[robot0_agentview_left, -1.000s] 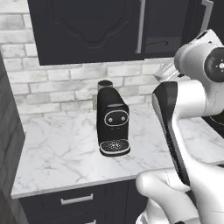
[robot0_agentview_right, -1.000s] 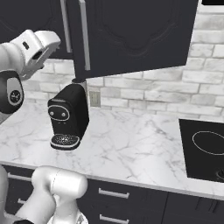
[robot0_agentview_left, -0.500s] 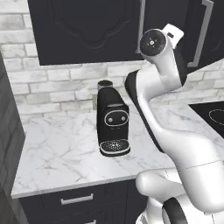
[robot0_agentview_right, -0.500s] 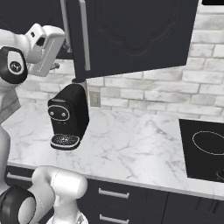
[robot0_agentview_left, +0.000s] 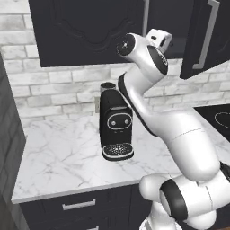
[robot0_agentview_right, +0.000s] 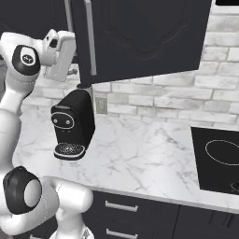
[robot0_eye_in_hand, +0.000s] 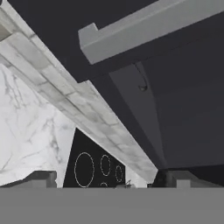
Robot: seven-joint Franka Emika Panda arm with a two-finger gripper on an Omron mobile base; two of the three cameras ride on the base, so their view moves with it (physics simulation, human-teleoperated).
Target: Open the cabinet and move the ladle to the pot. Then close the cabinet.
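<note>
Shows a simulated kitchen with a black two-door wall cabinet (robot0_agentview_left: 85,27) hung above the back edge of a white marble bench (robot0_agentview_left: 58,152), and a white robot arm reaching up to it. Has changed a little within the last second: from a pose already raised near the cabinet, has shifted the hand along the lower edge of the cabinet, level with the gap between the two doors. Has not moved the right-hand door (robot0_agentview_right: 149,37), which still stands partly open and angled out over the bench, with its long silver handle (robot0_agentview_right: 91,39) on the free edge just beside the hand. Looks, in the hand view, along the underside of the cabinet toward the black cooktop (robot0_agentview_right: 219,158) at the right end of the bench, with the gripper (robot0_eye_in_hand: 113,179) released, tips spread wide and nothing between them. Leaves the left-hand door flat against the cabinet. Reveals only a dark interior behind the opened door, too dim to pick out a ladle. Means, as a judgement, that the opening step is under way but likely unfinished: probably needs the door swung wider before reaching inside, with the carry to the pot and the closing not yet begun.
</note>
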